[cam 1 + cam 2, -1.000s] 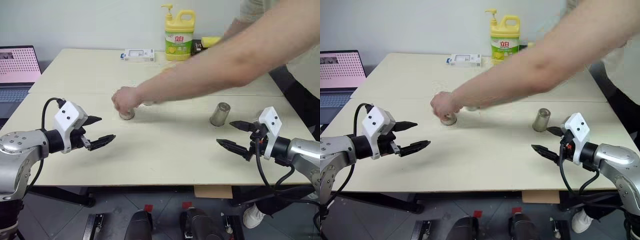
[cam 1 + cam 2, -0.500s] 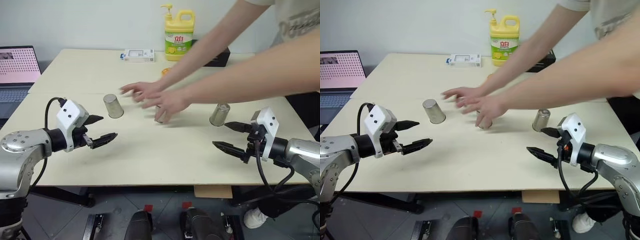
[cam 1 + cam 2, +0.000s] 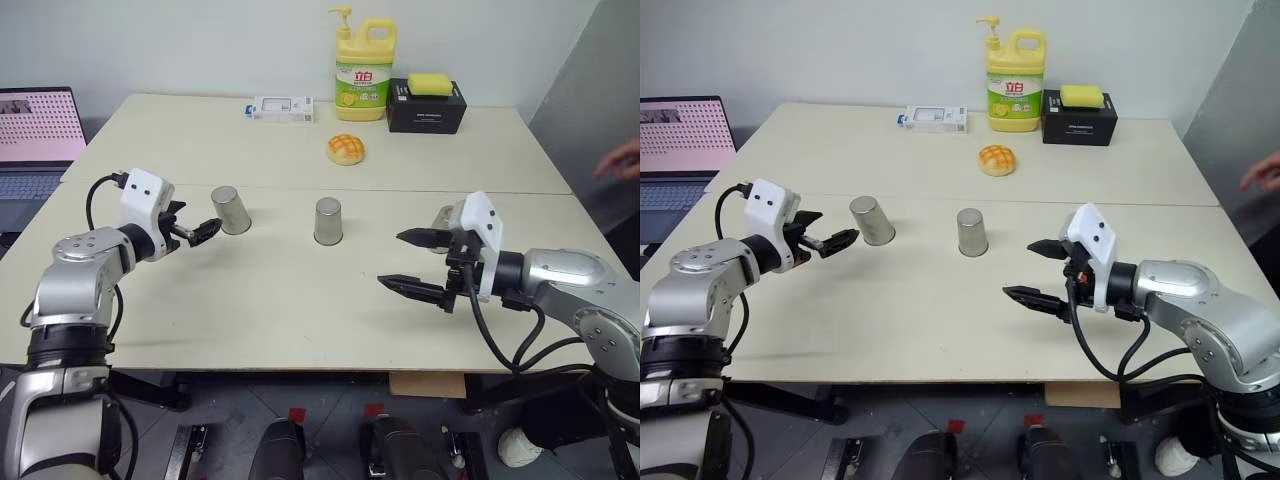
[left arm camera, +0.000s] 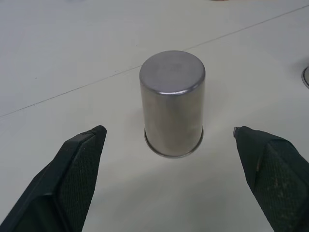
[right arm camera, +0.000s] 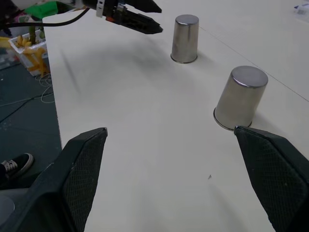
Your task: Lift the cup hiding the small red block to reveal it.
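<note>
three steel cups stand upside down on the pale table [image 3: 300, 320], and none of them has been lifted yet, so the job is really all still ahead. the left gripper [image 3: 199, 229] is spread as wide as it goes, holding nothing, and it sits just beside the left cup [image 3: 231, 210]; from its own wrist that cup stands squarely between the two black fingers [image 4: 72, 179], apart from both. i'd guess that's the one it means to take, though nothing here proves the choice right. the middle cup [image 3: 328, 221] stands alone near the centre, and the right cup [image 3: 443, 218] is mostly tucked behind the right gripper [image 3: 412, 262], which also hangs wide open and empty above the table, well short of gripping anything. the small red block is hidden (presumably under one of the three, and i can't tell which). a person's hand [image 3: 622, 160] hovers off the table's far right edge, clear of the cups. what's left: close on a cup, raise it, show the block.
</note>
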You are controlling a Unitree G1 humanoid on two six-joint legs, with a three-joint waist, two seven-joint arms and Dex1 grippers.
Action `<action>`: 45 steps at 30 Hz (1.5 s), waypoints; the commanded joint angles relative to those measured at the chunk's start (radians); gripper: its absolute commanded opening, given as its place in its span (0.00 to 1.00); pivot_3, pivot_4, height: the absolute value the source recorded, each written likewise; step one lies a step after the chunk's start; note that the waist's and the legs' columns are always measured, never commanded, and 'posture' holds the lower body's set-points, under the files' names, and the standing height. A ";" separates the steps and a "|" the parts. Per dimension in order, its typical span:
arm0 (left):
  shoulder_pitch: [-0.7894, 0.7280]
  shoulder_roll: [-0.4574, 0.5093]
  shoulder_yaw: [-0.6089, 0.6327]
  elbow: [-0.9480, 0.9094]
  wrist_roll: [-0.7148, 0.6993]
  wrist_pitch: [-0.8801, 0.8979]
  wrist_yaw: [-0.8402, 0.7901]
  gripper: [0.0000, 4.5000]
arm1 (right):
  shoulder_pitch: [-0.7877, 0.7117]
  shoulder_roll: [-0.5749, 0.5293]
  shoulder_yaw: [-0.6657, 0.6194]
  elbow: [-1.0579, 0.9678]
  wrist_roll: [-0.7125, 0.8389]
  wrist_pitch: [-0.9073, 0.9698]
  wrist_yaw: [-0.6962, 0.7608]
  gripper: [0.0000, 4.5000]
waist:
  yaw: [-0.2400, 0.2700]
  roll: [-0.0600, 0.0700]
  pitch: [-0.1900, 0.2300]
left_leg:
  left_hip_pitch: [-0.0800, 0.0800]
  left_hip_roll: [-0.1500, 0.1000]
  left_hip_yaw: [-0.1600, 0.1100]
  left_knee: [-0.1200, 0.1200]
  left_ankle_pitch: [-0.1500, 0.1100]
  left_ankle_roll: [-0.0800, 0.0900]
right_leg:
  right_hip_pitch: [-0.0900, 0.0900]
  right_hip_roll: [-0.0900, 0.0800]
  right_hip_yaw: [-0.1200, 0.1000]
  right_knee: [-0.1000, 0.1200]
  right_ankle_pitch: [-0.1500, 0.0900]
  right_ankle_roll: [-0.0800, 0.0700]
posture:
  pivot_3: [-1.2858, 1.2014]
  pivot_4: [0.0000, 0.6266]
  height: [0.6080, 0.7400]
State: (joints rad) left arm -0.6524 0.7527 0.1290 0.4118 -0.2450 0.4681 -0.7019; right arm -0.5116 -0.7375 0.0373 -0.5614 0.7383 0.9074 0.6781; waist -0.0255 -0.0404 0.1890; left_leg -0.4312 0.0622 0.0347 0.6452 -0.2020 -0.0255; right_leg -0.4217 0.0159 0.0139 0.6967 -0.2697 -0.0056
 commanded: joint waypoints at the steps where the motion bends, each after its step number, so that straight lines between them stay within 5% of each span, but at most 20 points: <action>1: -0.122 -0.024 -0.029 0.159 0.047 -0.095 -0.015 1.00 | -0.039 0.009 0.004 -0.014 0.003 0.004 0.003 0.99 | 0.001 0.000 0.000 | 0.000 0.000 0.000 0.000 0.000 0.000 | 0.000 0.000 0.000 0.000 0.000 0.000 | 0.52 0.24 1.00; 10: -0.377 -0.102 -0.079 0.601 0.149 -0.272 -0.010 1.00 | -0.049 0.016 0.005 -0.028 0.002 0.012 0.002 0.99 | 0.000 -0.001 -0.001 | 0.000 -0.001 0.001 0.001 0.000 0.000 | 0.000 0.000 -0.001 0.000 0.000 0.000 | 0.52 0.24 1.00; 18: -0.469 -0.158 -0.072 0.797 0.199 -0.342 0.046 1.00 | -0.048 0.014 0.002 -0.034 0.004 0.017 0.005 0.99 | -0.001 -0.001 -0.001 | -0.001 -0.001 0.001 0.001 0.000 0.000 | 0.000 0.000 -0.002 0.001 0.000 0.000 | 0.52 0.24 1.00; 22: -0.486 -0.164 -0.051 0.832 0.197 -0.350 0.075 0.82 | -0.044 0.012 -0.004 -0.039 0.008 0.024 0.001 1.00 | -0.002 -0.001 -0.001 | -0.001 -0.001 0.000 0.001 0.000 0.000 | 0.000 0.000 -0.002 0.001 0.000 0.000 | 0.52 0.24 1.00; 27: -0.489 -0.166 -0.042 0.843 0.202 -0.354 0.067 0.60 | -0.041 0.012 -0.008 -0.039 0.008 0.027 -0.004 1.00 | -0.002 -0.001 -0.001 | -0.001 -0.001 0.001 0.001 0.000 0.000 | 0.000 0.000 -0.002 0.001 0.000 0.000 | 0.52 0.24 1.00; 34: -0.481 -0.149 -0.028 0.814 0.191 -0.353 0.026 0.60 | -0.040 0.013 -0.011 -0.040 0.007 0.029 -0.007 1.00 | -0.002 -0.001 -0.001 | -0.001 -0.001 0.000 0.001 0.000 0.000 | 0.000 0.000 -0.002 0.001 0.000 0.000 | 0.52 0.24 1.00; 45: -0.349 -0.040 0.033 0.405 0.130 -0.232 -0.010 0.60 | -0.035 0.015 -0.020 -0.037 0.013 0.037 -0.009 1.00 | -0.004 -0.001 0.000 | 0.000 0.001 0.000 0.000 0.000 0.000 | 0.000 0.000 -0.001 0.001 0.000 0.000 | 0.52 0.24 1.00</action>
State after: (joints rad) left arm -1.0264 0.6889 0.1383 0.8593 -0.1096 0.2223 -0.7418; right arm -0.5381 -0.7214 0.0503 -0.5759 0.7358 0.9489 0.6702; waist -0.0298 -0.0412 0.1886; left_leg -0.4306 0.0629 0.0350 0.6455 -0.2019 -0.0257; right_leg -0.4216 0.0159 0.0137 0.6980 -0.2696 -0.0056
